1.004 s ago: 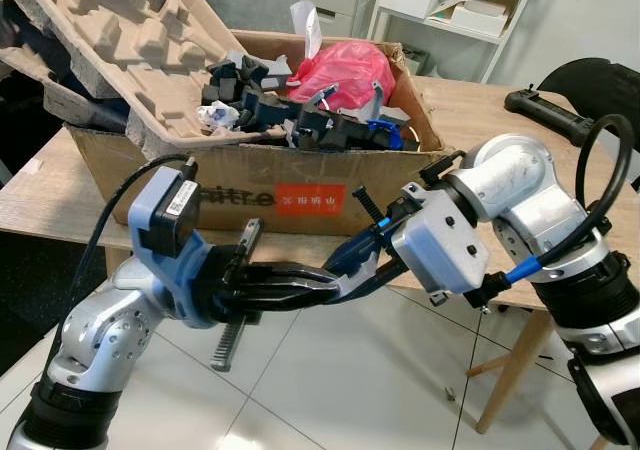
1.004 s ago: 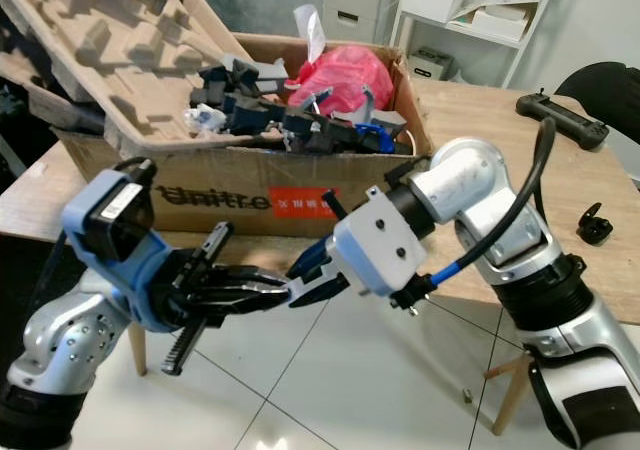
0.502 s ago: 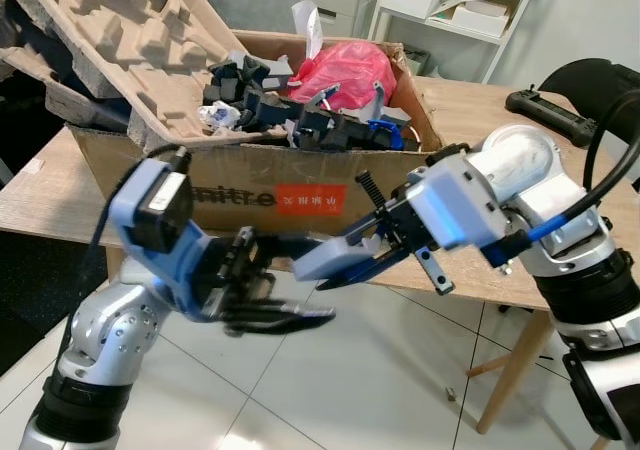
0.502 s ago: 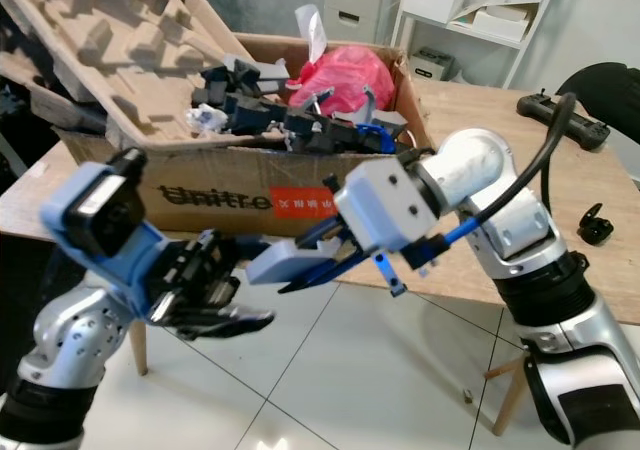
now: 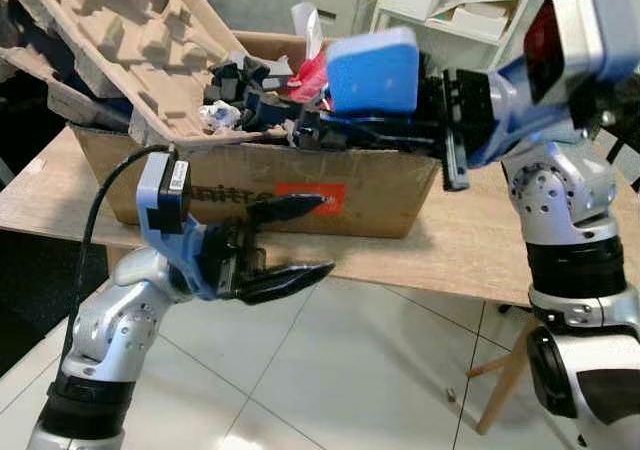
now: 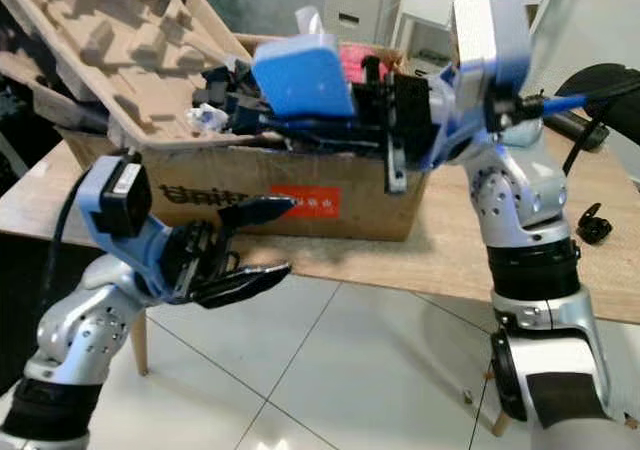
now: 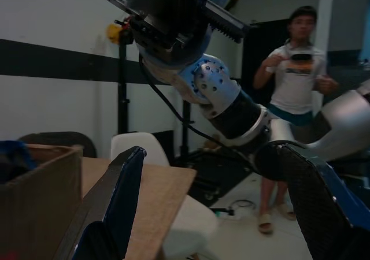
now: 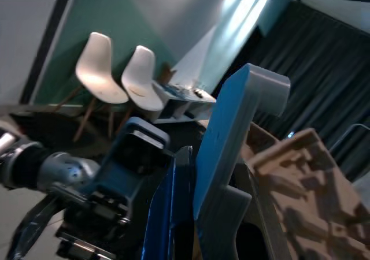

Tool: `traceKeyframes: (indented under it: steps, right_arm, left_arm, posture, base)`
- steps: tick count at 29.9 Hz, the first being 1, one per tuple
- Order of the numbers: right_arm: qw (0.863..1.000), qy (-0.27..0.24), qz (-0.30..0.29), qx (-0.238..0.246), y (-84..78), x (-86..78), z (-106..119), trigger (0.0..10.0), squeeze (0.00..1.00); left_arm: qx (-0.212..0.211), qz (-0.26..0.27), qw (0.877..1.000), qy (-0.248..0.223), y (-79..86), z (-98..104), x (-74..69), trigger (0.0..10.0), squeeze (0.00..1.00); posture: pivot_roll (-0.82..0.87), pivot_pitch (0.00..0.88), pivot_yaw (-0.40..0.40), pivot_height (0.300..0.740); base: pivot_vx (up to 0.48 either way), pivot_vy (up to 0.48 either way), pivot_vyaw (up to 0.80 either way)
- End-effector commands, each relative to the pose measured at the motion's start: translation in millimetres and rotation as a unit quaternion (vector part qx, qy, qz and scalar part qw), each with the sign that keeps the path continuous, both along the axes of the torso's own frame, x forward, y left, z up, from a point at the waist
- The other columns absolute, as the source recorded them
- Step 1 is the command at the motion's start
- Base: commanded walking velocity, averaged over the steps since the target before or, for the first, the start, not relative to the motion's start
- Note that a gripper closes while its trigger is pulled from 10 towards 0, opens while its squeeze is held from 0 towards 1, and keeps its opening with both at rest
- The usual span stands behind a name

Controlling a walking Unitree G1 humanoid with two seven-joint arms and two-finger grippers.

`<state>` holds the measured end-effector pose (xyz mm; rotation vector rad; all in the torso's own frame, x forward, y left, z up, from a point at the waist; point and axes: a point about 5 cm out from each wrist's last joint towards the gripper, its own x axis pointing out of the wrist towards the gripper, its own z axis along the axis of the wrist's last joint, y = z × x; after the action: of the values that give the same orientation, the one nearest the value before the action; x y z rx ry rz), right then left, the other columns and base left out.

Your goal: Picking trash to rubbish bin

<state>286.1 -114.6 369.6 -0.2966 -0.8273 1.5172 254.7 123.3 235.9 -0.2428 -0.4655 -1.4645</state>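
My right gripper [image 5: 345, 120] is raised over the open cardboard box [image 5: 370, 185] and is shut on a flat blue plastic piece [image 5: 372, 70], which stands on edge above the box's contents. In the right wrist view the blue plastic piece [image 8: 231, 138] stands close beside one finger. The box holds black scraps [image 5: 240, 90] and a red bag [image 5: 308, 72], mostly hidden behind the piece. In front of the box, my left gripper [image 5: 325, 235] is open with nothing between its fingers [image 7: 115, 196].
A moulded pulp tray [image 5: 110, 40] leans out of the box's left side. The box rests on a wooden table [image 5: 470, 250] above a white tiled floor. A small black object [image 6: 595, 225] lies on the table's right. A person [image 7: 295, 69] stands some way off.
My right arm swung up from in front of the box to above the box, carrying the blue piece. The left gripper stayed low, drew apart from the right one, and its fingers spread.
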Motion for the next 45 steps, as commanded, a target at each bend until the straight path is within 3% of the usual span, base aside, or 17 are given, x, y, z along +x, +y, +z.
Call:
traceKeyframes:
  steps: [1,8,9,14,18,23,24,25,26,27,28,29,41,42,43,44,45]
  right_arm:
    - [0.998,-0.007,-0.042,0.038,-6.2,6.4,10,0.0,0.00]
    - [0.978,0.037,-0.186,0.088,-14.7,50.4,5,0.0,0.00]
    - [0.978,0.037,-0.186,0.088,-14.7,50.4,5,0.0,0.00]
    - [0.953,0.078,-0.275,0.099,-20.5,75.5,-7,0.0,0.00]
    - [0.919,0.109,-0.359,0.118,-27.3,98.5,-13,0.0,0.00]
    - [0.903,0.127,-0.393,0.115,-29.4,108.7,-20,0.1,0.00]
    - [0.898,0.136,-0.403,0.115,-29.9,111.8,-23,0.8,0.00]
    - [0.895,0.147,-0.407,0.112,-29.3,114.2,-27,4.2,0.00]
    - [0.892,0.155,-0.410,0.109,-28.4,116.2,-30,5.3,0.00]
    - [0.892,0.155,-0.410,0.109,-28.4,116.2,-30,5.3,0.00]
    - [0.891,0.162,-0.410,0.106,-26.9,117.5,-33,9.1,0.00]
    - [0.892,0.167,-0.408,0.101,-25.1,118.2,-36,10.0,0.00]
    - [0.908,0.172,-0.375,0.075,-15.5,117.7,-46,10.0,0.00]
    - [0.909,0.172,-0.372,0.075,-16.5,117.3,-46,10.0,0.07]
    - [0.909,0.172,-0.372,0.075,-16.5,117.3,-46,10.0,0.07]
    - [0.909,0.174,-0.372,0.078,-18.9,117.3,-44,10.0,0.50]
    - [0.909,0.174,-0.372,0.078,-18.9,117.3,-44,10.0,0.50]
  left_arm:
    - [-0.010,0.020,1.000,0.003,-0.9,-1,3.1,10.0,0.00]
    - [-0.029,0.089,0.996,-0.004,-4.1,4,11.8,10.0,0.00]
    - [-0.029,0.089,0.996,-0.004,-4.1,4,11.8,10.0,0.00]
    - [-0.034,0.120,0.992,-0.002,-7.5,3,15.0,10.0,0.00]
    - [-0.037,0.131,0.991,-0.007,-13.7,7,12.2,10.0,0.00]
    - [-0.039,0.141,0.989,-0.015,-16.1,11,8.7,10.0,0.00]
    - [-0.039,0.145,0.989,-0.018,-16.7,12,7.4,10.0,0.00]
    - [-0.040,0.147,0.988,-0.023,-17.1,14,5.8,10.0,0.00]
    - [-0.042,0.149,0.988,-0.026,-17.3,17,4.1,10.0,0.00]
    - [-0.042,0.149,0.988,-0.026,-17.3,17,4.1,10.0,0.00]
    - [-0.043,0.151,0.987,-0.029,-17.4,19,2.8,10.0,0.00]
    - [-0.044,0.152,0.987,-0.031,-17.4,20,1.9,10.0,0.00]
    - [-0.063,0.159,0.984,-0.058,-16.6,38,-0.4,10.0,0.00]
    - [-0.063,0.158,0.984,-0.058,-17.1,37,-0.4,10.0,0.00]
    - [-0.063,0.158,0.984,-0.058,-17.1,37,-0.4,10.0,0.00]
    - [-0.062,0.156,0.984,-0.058,-18.0,37,0.0,10.0,0.00]
    - [-0.062,0.156,0.984,-0.058,-18.0,37,0.0,10.0,0.00]
  posture:
    - [0.09,0.097,-0.051,0.740]
    - [0.09,0.108,-0.057,0.740]
    - [0.09,0.108,-0.057,0.740]
    - [0.10,0.124,-0.059,0.740]
    - [0.11,0.143,-0.063,0.740]
    - [0.13,0.161,-0.067,0.740]
    - [0.13,0.163,-0.067,0.740]
    - [0.14,0.165,-0.067,0.740]
    - [0.14,0.168,-0.067,0.740]
    - [0.14,0.168,-0.067,0.740]
    - [0.14,0.169,-0.068,0.740]
    - [0.14,0.169,-0.068,0.740]
    - [0.12,0.164,-0.067,0.740]
    - [0.12,0.162,-0.065,0.740]
    - [0.12,0.162,-0.065,0.740]
    - [0.12,0.157,-0.063,0.740]
    - [0.12,0.157,-0.063,0.740]
  base:
    - [0.000,0.000,0.00]
    - [0.000,0.000,0.00]
    - [0.000,0.000,0.00]
    - [0.000,0.000,0.00]
    - [0.000,0.000,0.00]
    - [0.000,0.000,0.00]
    - [0.000,0.000,0.00]
    - [0.000,0.000,0.00]
    - [0.000,0.000,0.00]
    - [0.000,0.000,0.00]
    - [0.000,0.000,0.00]
    - [0.000,0.000,0.00]
    - [0.000,0.000,0.00]
    - [0.000,0.000,0.00]
    - [0.000,0.000,0.00]
    - [0.000,0.000,0.00]
    - [0.000,0.000,0.00]
